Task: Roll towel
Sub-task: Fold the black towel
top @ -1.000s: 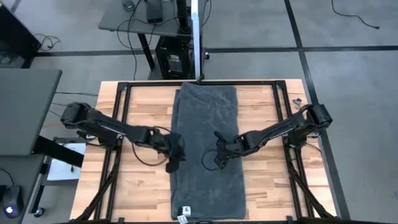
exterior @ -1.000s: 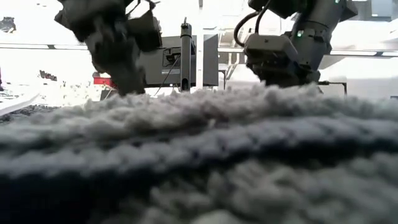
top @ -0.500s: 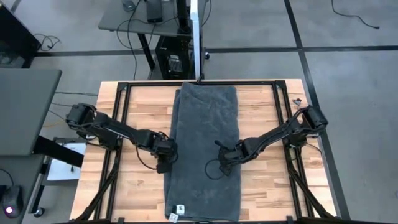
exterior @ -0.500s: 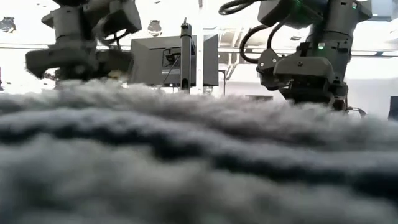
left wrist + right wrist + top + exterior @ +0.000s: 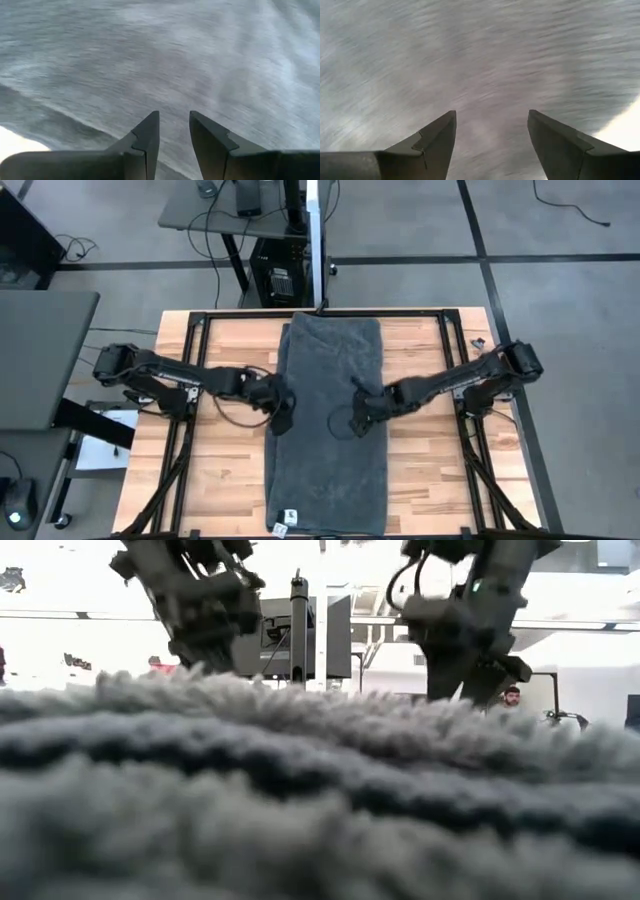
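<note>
The large dark grey terry-cloth towel point(image 5: 328, 425) lies flat as a long strip down the middle of my pale wooden slatted table point(image 5: 425, 470), its small white tag point(image 5: 290, 517) at the 6 o'clock end. My left gripper point(image 5: 283, 412) sits at the towel's 9 o'clock edge, fingers point(image 5: 149, 135) a narrow gap apart and holding nothing. My right gripper point(image 5: 363, 412) hangs over the cloth toward 3 o'clock, fingers point(image 5: 440, 137) spread wide.

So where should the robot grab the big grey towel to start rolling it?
Probably at a short end. The towel lies flat as a long strip down the wooden table, so a roll would start there. The end with the small white tag looks easiest, one corner per end effector, coming from above.
</note>
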`<state>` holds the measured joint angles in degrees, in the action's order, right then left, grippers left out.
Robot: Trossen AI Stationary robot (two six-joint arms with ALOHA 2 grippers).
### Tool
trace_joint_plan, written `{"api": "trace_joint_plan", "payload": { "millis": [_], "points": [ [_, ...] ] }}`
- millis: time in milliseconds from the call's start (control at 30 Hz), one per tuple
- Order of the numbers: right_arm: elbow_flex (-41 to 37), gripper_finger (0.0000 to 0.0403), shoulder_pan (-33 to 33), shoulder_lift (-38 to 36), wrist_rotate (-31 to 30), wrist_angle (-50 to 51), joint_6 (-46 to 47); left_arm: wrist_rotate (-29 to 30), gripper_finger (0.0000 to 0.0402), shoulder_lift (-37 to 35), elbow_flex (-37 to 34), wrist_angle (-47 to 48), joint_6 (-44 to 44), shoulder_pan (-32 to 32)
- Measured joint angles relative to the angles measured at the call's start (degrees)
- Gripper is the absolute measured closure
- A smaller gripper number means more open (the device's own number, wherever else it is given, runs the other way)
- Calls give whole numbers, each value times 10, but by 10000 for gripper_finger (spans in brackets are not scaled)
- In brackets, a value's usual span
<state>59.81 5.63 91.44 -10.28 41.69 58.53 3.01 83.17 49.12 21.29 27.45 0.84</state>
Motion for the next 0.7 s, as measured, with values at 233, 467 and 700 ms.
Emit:
{"api": "trace_joint_plan", "payload": {
  "millis": [233, 467, 700],
  "points": [
    [-30, 181, -117, 44, 25, -20, -64, -9, 311, 99, 0, 8, -25, 71],
    [-31, 181, -173, 90, 51, -68, -193, 3, 311, 106, -32, 22, 54, 43],
    [-26, 182, -264, 86, 79, -107, -306, 28, 311, 85, -35, 18, 89, 35]
  ]
}}
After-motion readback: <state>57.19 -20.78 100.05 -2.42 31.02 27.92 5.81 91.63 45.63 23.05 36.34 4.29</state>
